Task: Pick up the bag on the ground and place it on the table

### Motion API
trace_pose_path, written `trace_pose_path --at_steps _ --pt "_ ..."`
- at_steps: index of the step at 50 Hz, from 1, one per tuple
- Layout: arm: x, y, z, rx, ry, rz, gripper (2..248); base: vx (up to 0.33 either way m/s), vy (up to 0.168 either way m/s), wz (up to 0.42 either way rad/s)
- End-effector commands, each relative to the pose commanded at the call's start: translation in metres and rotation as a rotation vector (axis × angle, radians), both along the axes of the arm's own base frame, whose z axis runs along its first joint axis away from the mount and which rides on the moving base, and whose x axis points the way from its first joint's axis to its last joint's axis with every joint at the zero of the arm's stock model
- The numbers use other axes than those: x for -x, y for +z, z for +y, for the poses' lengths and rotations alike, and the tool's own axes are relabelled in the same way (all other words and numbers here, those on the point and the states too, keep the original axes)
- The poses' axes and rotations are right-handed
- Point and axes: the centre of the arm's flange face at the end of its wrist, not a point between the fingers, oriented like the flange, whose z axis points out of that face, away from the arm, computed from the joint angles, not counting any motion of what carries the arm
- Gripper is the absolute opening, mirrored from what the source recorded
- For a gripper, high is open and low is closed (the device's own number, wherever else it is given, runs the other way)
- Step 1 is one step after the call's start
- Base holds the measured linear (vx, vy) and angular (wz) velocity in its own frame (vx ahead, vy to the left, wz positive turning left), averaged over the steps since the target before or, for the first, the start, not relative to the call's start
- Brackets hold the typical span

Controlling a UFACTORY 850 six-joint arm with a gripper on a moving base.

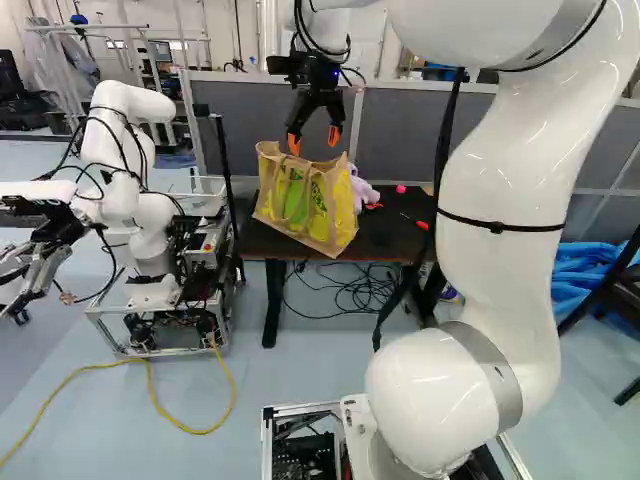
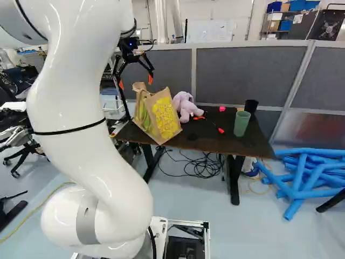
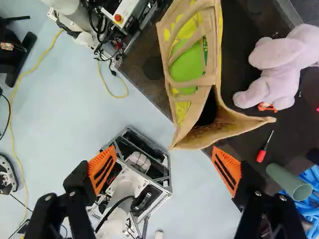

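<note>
One bag (image 1: pixel 305 200) sits open-mouthed on the counter (image 2: pixel 215 141), its inside seemingly too shadowed to read, near one plush toy (image 2: pixel 186 106). Two fingers (image 1: pixel 294 143) stand wide apart.

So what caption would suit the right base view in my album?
A robot's open hand hovers over a yellow-and-tan bag on a dark table, beside a lilac plush toy.

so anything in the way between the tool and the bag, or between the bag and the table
Nothing visible stands between the open tool and the bag just below it. Nor between bag and table: the bag already rests on it, beside the lilac plush toy.
</note>
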Motion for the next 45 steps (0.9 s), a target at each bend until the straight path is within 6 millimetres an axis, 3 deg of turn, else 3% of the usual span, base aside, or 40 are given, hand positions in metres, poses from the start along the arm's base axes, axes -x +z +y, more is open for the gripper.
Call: trace_pose_path --at_steps 45 --pt "0.0000 0.0000 0.0000 0.000 0.000 0.000 247 -0.118 -0.003 0.006"
